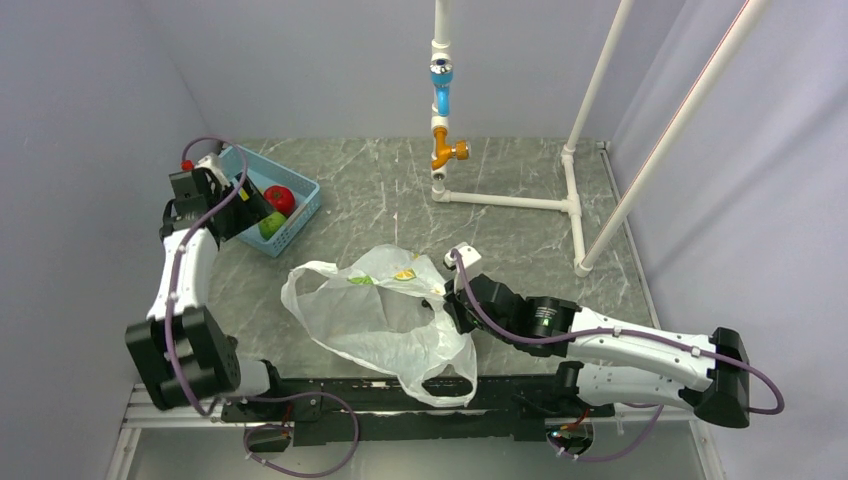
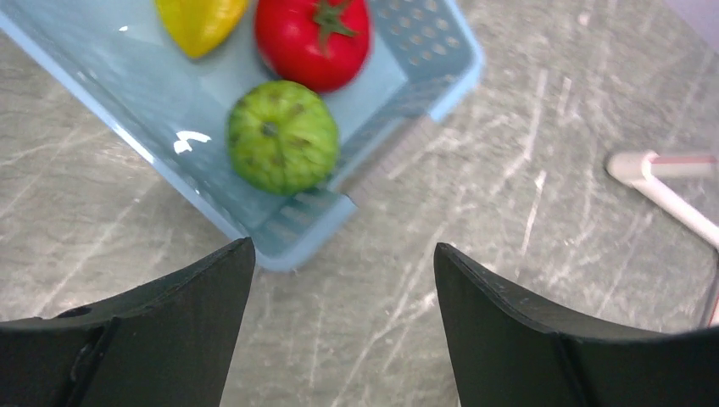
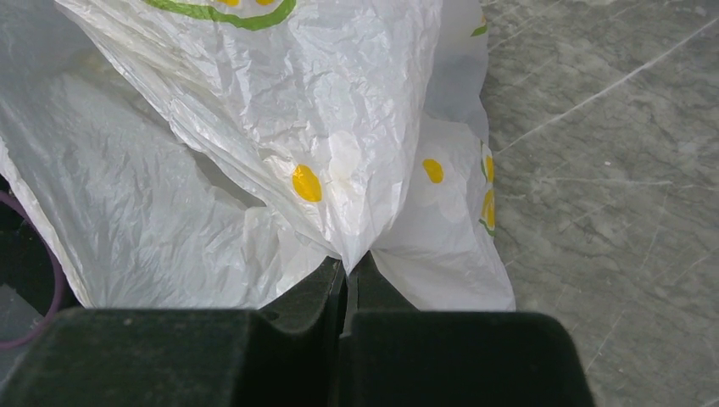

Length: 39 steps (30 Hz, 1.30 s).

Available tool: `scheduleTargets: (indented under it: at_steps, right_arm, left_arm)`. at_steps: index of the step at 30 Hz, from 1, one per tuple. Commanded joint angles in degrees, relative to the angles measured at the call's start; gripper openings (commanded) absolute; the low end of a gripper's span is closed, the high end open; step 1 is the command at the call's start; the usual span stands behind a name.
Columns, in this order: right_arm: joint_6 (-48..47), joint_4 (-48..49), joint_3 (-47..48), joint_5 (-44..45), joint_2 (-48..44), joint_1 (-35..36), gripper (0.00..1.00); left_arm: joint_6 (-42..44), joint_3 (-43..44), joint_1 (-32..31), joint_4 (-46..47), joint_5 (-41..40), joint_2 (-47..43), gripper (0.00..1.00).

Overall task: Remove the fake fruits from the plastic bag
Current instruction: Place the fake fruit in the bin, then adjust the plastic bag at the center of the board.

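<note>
From above, we see the plastic bag (image 1: 385, 320) lying crumpled on the grey marbled desk (image 1: 520, 250), near the front edge and between the two arms, with one loop handle hanging over the dark rail at the front. The right claw (image 1: 447, 305) meets the bag's right side. At the far left sits a blue basket (image 1: 303, 212) with the red fruit (image 1: 281, 199) and the green fruit (image 1: 271, 225) inside, well apart from the bag. The left claw (image 1: 243, 205) hangs over the basket's near-left part. A white pipe frame (image 1: 520, 202) stands at the back right. From the left wrist, we see the left claw spread wide with nothing between its fingers, above bare desk just beside the basket's corner. In the basket, the green fruit lies nearest that corner, the red one touches it from behind, and a yellow fruit (image 2: 202, 19) shows at the top edge. From the right wrist, we see the right claw pinched tight on a fold of the bag's thin white film, which rises from the fingertips with its yellow and green marks. We cannot tell whether any fruit lies inside the bag.
</note>
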Motion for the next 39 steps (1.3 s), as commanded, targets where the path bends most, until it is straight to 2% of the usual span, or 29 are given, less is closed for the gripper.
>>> scheduleTargets:
  at_steps: [1, 4, 7, 11, 15, 19, 21, 24, 28, 32, 36, 39]
  right_arm:
    - [-0.8, -1.9, 3.5, 2.9, -3.3, -0.2, 0.0]
    - [-1.1, -3.0, 3.2, 3.8, -4.8, -0.1, 0.0]
    - [-0.6, -3.9, 2.9, 5.3, -5.5, -0.2, 0.0]
    - [2.8, -5.7, 2.9, 10.6, -5.2, -0.4, 0.0]
    - [4.7, -5.6, 2.9, 14.9, -4.9, -0.5, 0.0]
    - [6.5, -6.1, 3.1, 16.1, -3.6, -0.7, 0.0]
    - [6.8, -6.1, 2.8, 15.7, -3.0, -0.7, 0.0]
    - [7.0, -5.6, 2.2, 14.8, -2.2, -0.8, 0.0]
    - [6.7, -4.6, 2.3, 13.6, -1.3, -0.9, 0.0]
    - [6.2, -3.9, 2.9, 12.7, -0.7, -0.9, 0.0]
    - [5.9, -3.7, 3.4, 11.7, -0.5, -0.9, 0.0]
    - [5.9, -3.6, 3.8, 11.2, -0.8, -0.9, 0.0]
  left_arm:
    - [2.2, -3.8, -5.4, 0.1, 1.0, -12.2, 0.83]
    - [-2.2, -11.5, -5.8, 0.7, 9.1, -22.3, 0.82]
    - [-5.4, -17.7, -5.8, -1.3, 13.2, -34.1, 0.82]
    - [-6.3, -19.6, -5.9, -8.6, 16.0, -46.6, 0.84]
    - [-7.0, -19.6, -5.9, -15.6, 21.8, -51.2, 0.84]
    - [-9.7, -21.7, -6.9, -16.9, 27.1, -56.6, 0.84]
    - [-10.4, -22.7, -8.8, -16.6, 27.0, -58.2, 0.84]
    - [-15.7, -25.8, -14.3, -11.1, 28.2, -59.5, 0.81]
    - [-18.2, -24.0, -27.3, -9.6, 17.6, -59.0, 0.8]
    - [-18.5, -18.2, -39.0, -8.7, 8.7, -53.9, 0.79]
    - [-14.7, -4.8, -46.9, -12.3, -3.1, -45.4, 0.79]
    - [-12.7, 3.6, -50.6, -12.0, -4.7, -37.7, 0.79]
